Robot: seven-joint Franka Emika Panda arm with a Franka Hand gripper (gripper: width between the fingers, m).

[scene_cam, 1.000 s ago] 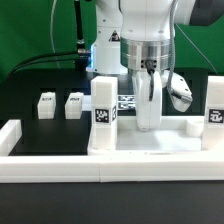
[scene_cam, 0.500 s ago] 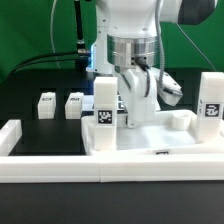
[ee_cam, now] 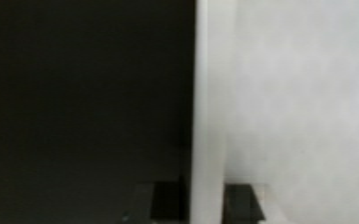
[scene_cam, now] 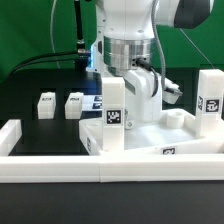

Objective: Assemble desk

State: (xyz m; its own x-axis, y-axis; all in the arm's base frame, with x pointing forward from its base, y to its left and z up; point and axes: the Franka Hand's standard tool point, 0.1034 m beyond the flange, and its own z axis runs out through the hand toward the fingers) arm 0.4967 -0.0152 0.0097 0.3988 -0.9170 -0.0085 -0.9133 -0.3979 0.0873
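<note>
The white desk tabletop [scene_cam: 160, 135] lies upside down near the front wall. One tagged leg [scene_cam: 113, 112] stands on its near corner, another [scene_cam: 209, 104] on its corner at the exterior view's right, and a short round peg [scene_cam: 176, 117] rises between them. My gripper [scene_cam: 140, 98] reaches down onto the tabletop and is shut on its rim. In the wrist view the white rim [ee_cam: 204, 110] runs between my dark fingers [ee_cam: 243, 203], with white panel on one side. Two loose tagged legs [scene_cam: 46, 104] [scene_cam: 74, 104] lie on the black table at the exterior view's left.
The long low white border wall [scene_cam: 90, 166] runs along the front and turns up at the exterior view's left [scene_cam: 9, 136]. A piece of the marker board [scene_cam: 96, 101] shows behind the near leg. Cables and the arm's base stand behind.
My gripper has moved toward the exterior view's left with the tabletop. The panel has swung, so the near leg now stands closer and further right, and the right leg has shifted left.
</note>
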